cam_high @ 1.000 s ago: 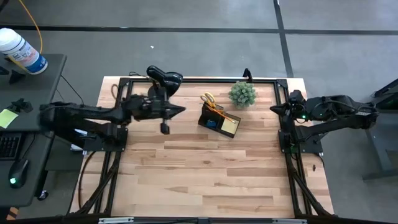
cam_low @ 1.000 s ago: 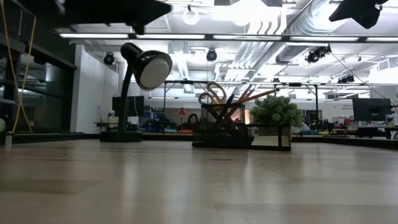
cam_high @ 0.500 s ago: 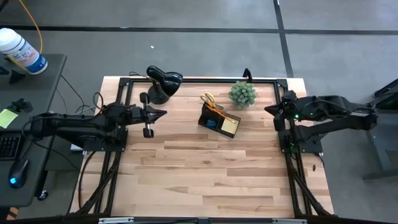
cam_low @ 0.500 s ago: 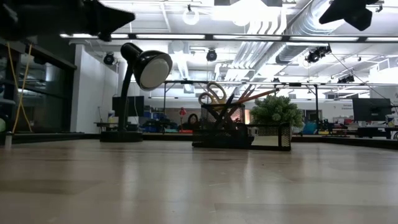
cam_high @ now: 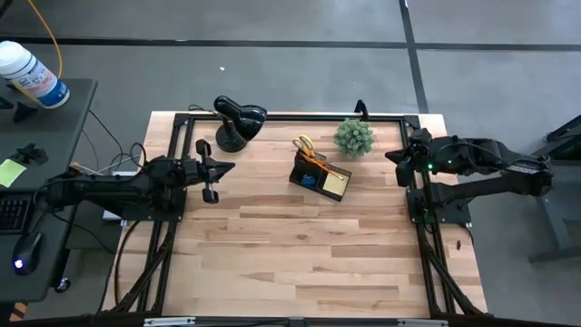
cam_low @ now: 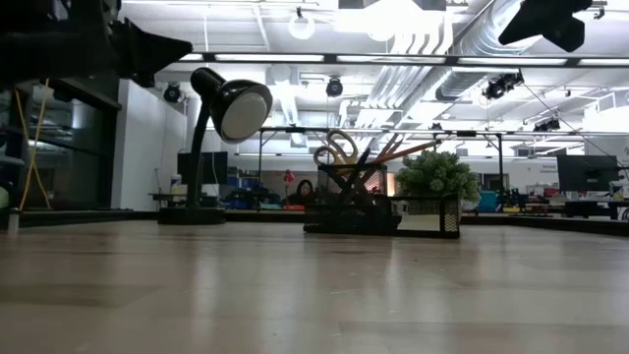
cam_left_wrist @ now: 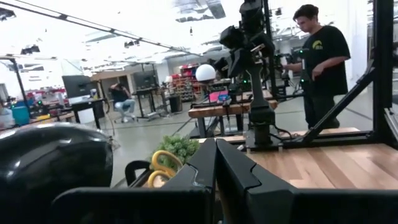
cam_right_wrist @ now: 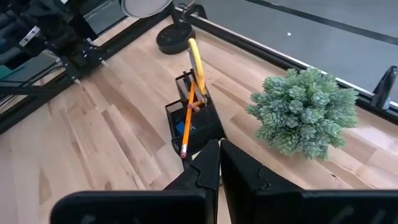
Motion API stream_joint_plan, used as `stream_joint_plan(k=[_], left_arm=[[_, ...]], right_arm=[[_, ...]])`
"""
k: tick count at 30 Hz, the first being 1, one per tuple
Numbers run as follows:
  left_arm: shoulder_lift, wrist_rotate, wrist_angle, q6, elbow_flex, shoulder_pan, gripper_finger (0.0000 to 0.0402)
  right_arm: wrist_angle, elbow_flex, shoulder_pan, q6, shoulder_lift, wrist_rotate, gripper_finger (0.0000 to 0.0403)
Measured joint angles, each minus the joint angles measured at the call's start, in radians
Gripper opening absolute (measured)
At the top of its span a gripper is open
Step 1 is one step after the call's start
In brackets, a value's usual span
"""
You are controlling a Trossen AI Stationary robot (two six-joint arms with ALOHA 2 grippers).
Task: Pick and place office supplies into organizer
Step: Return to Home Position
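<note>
The left fingers [cam_left_wrist: 208,168] are pressed together with nothing between them, above the left edge of the counter [cam_high: 300,254]. The right fingers [cam_right_wrist: 210,163] are likewise closed and empty, above the right edge.

Between the two sets of fingers, well apart from both and a little nearer the right ones, one organizer [cam_low: 356,214] stands on the counter. Its long axis runs slantwise, one end turned toward the left fingers and the other toward the right arm's side.

In the end nearer the left fingers, one pair of scissors [cam_high: 304,143] stands upright with its handles up. One orange pencil [cam_right_wrist: 187,118] leans out of the same tall part, tilted toward the right fingers. Other pens or pencils lean with it, but I cannot tell how many. One blue block [cam_high: 310,180] sits in the middle. One sticky pad [cam_high: 336,184] lies flat in the end nearer the right fingers.

One lamp [cam_high: 238,120] stands just beyond the left fingers. One plant [cam_high: 354,136] stands between the organizer and the right fingers, nearer the counter's far edge.
</note>
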Motion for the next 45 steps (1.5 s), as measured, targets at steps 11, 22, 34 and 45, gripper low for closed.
stream_joint_plan(k=[11, 22, 34, 45], left_arm=[[-0.088, -0.007, -0.018, -0.061, -0.067, 0.0, 0.0], [-0.308, 0.022, -0.242, -0.075, -0.066, 0.0, 0.0], [-0.452, 0.032, -0.446, -0.099, -0.065, 0.0, 0.0], [-0.447, 0.053, -0.564, -0.111, -0.065, 0.0, 0.0]], right_arm=[[0.0, 0.0, -0.056, 0.001, 0.001, 0.0, 0.0011], [0.002, 0.0, -0.087, 0.003, 0.035, -0.015, 0.0011], [0.01, 0.0, -0.088, 0.019, 0.052, -0.001, 0.0011], [0.009, 0.0, -0.088, 0.019, 0.052, 0.0, 0.0011]])
